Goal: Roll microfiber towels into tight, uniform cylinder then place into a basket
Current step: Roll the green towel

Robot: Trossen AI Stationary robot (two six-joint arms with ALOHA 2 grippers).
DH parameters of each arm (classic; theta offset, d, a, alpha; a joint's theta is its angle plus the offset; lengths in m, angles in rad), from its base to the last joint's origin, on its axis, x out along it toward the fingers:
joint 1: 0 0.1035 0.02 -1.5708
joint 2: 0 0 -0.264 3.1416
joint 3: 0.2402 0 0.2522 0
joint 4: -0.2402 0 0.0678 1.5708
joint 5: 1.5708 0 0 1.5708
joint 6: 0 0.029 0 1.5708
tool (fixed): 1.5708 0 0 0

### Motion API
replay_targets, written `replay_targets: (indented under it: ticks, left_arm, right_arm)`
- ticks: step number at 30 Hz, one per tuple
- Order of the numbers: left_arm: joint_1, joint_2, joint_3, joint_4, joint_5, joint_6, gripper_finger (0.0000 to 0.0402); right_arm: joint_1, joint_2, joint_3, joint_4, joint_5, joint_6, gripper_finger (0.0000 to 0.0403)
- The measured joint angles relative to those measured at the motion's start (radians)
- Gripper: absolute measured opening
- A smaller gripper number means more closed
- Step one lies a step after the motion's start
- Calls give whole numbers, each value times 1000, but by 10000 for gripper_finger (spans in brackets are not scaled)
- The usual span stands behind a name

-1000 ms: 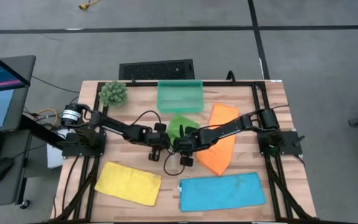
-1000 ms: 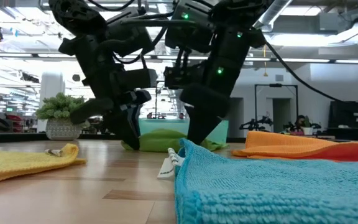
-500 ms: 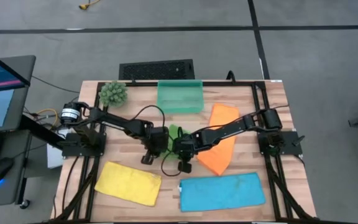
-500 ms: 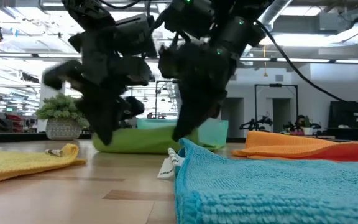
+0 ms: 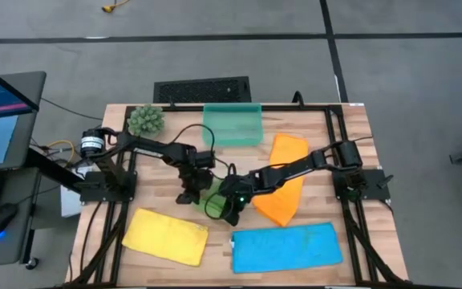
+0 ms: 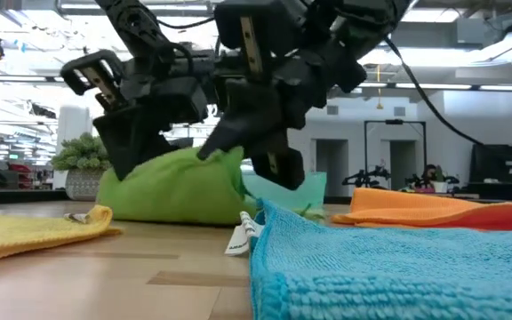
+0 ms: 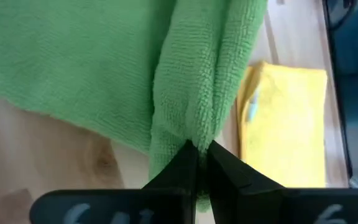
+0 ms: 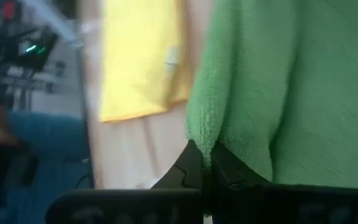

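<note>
Both tools have dragged the green towel (image 6: 172,188) nearer the front.

We see a bright green towel (image 6: 172,187) at the middle of the frame, between two black arms. A yellow towel (image 5: 165,236) lies at the lower left, a bright blue towel (image 5: 285,246) at the lower right, and an orange towel (image 5: 284,189) right of centre. The basket (image 5: 232,125) near the top is see-through teal green. The table (image 5: 351,128) is pale wood with plank stripes, and a spiky plant ball (image 5: 146,120) in dull green sits at its upper left.
</note>
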Motion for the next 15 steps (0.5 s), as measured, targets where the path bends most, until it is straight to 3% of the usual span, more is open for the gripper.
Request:
replay_targets:
  ticks: [4,15]
  left_arm:
    - [16,25,1,18,2,-6,9]
    - [6,148,4,31,138,-20,9]
  right_arm:
    - [7,0,-47,17,58,92,14]
    - [32,7,-67,60,82,173,13]
